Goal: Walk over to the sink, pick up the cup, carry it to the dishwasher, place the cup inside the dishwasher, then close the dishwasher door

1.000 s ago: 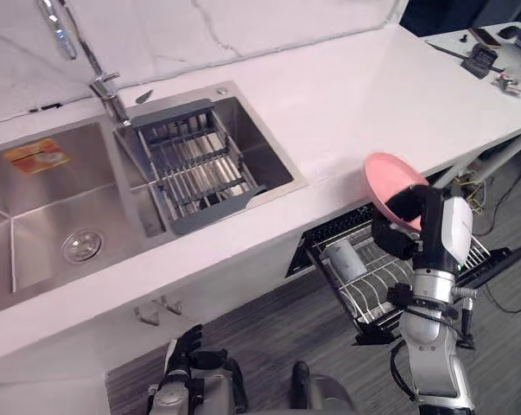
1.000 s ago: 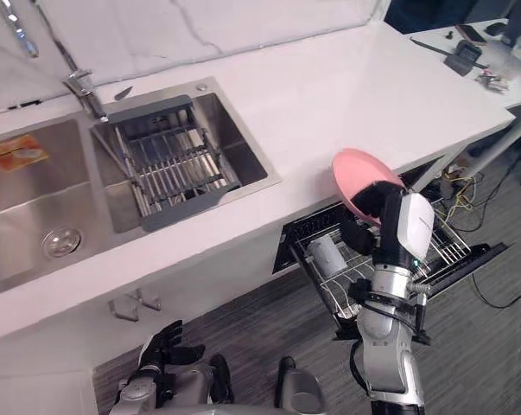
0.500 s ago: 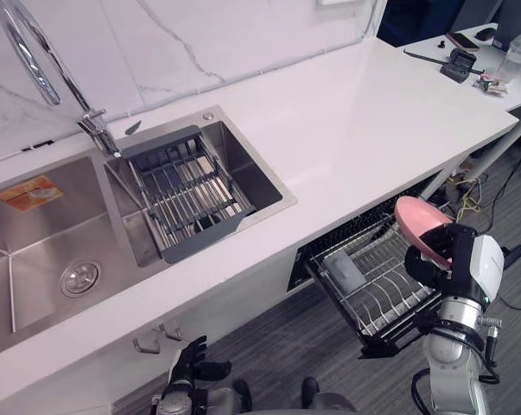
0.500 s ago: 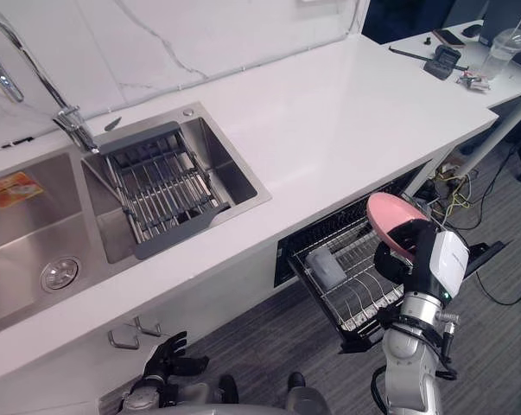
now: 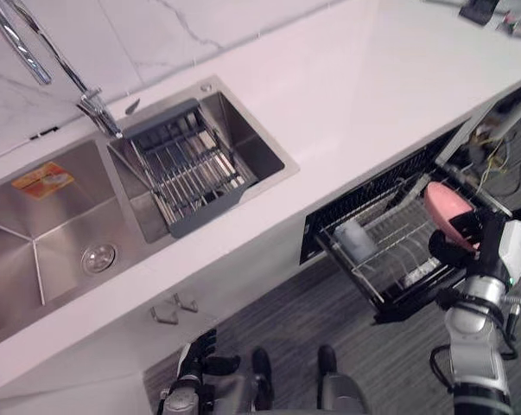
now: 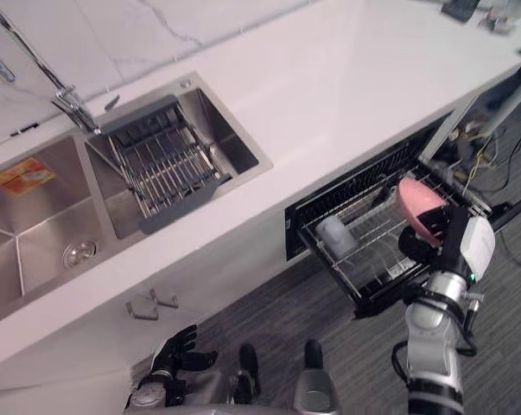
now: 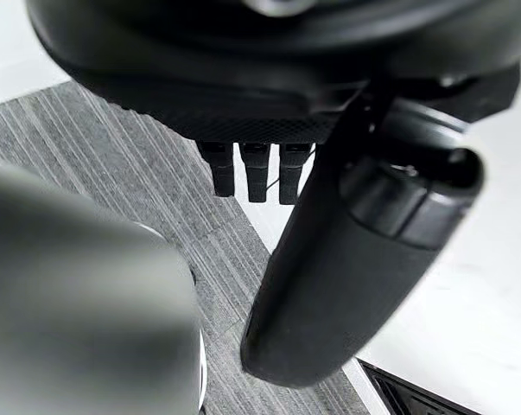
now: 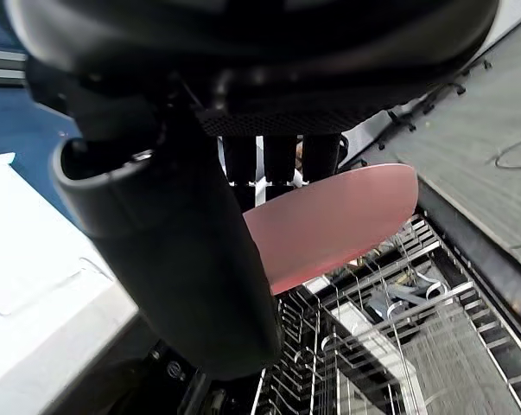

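a kitchen; a steel double sink (image 5: pixel 53 242) and tap (image 5: pixel 94 105) sit in a white counter (image 5: pixel 364 86). a wire dishwasher rack (image 5: pixel 390 252) is pulled out below.

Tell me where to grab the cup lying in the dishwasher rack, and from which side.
Take the cup round its side wall, coming from above. It seems to lie on its side on the wires of the rack, close to the rack's left corner, so the way down looks freest. The right hand pinches the plate.

sink (image 5: pixel 48 229) set left in the counter (image 5: pixel 364 95); dishwasher rack (image 5: pixel 400 261) below right, a cup (image 5: pixel 350 237) in it.
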